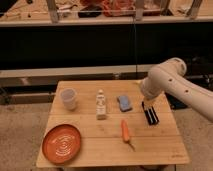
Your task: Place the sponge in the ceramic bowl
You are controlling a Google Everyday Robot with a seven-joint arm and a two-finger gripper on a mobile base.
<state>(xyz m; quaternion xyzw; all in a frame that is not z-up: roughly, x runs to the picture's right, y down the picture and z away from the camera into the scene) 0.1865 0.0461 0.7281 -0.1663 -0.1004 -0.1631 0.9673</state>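
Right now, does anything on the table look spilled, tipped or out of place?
Nothing stands out. The cup and bottle stand upright, the sponge and carrot lie flat, and the open claw hangs beside the sponge, apart from it.
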